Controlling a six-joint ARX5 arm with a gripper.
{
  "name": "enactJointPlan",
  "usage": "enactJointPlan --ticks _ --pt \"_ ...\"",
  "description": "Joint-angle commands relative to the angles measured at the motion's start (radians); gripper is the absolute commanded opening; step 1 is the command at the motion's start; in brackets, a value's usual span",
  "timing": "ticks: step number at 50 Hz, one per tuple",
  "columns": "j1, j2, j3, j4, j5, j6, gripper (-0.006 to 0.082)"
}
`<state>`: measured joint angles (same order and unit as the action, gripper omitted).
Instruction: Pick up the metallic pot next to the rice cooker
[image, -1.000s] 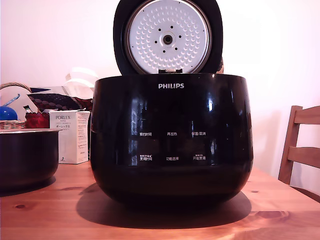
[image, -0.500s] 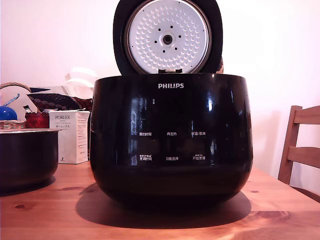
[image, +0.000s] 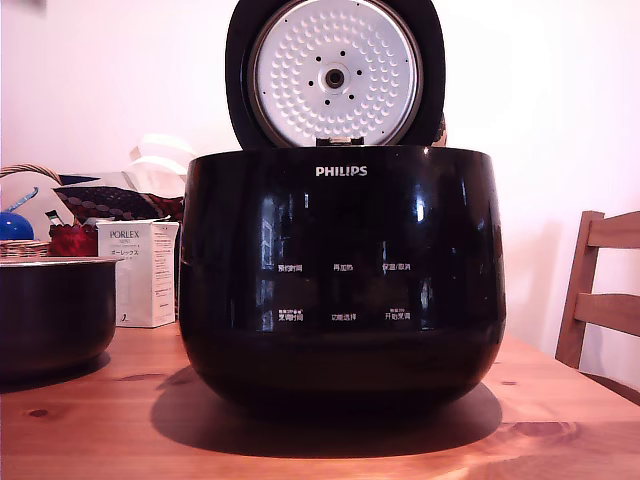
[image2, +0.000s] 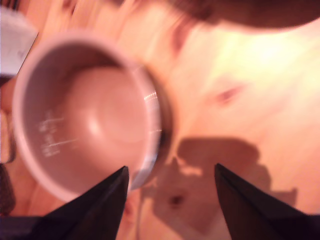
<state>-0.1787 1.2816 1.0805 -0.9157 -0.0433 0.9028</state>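
Observation:
The metallic pot (image: 50, 315) stands on the wooden table at the exterior view's left, dark and glossy with a thin silvery rim. Beside it looms the big black PHILIPS rice cooker (image: 340, 275), its round lid raised and the dimpled silver plate facing out. A blurred bit of the arm just shows at the exterior view's top left corner. The blurred wrist view looks down into the empty pot (image2: 90, 115), with level marks on its inner wall. My gripper (image2: 170, 172) hovers open above the table, one fingertip over the pot's rim and the other over bare wood. Nothing sits between the fingers.
Behind the pot stand a white PORLEX box (image: 145, 272), a red jar (image: 72, 240), a wicker basket (image: 25, 247) and a patterned bag (image: 110, 200). A wooden chair (image: 600, 295) is at the exterior view's right. The cooker's dark base (image2: 250, 12) edges the wrist view.
The exterior view has barely changed: pot and cooker stay in place, with a slight shift of the picture.

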Motion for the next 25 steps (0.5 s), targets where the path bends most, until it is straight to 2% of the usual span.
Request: enactJointPlan --ticks 1,25 --pt "0.019 0.036 -0.005 0.014 0.015 0.039 0.0486" --pt "0.043 0.247 -0.005 0.109 0.076 0.048 0.0486"
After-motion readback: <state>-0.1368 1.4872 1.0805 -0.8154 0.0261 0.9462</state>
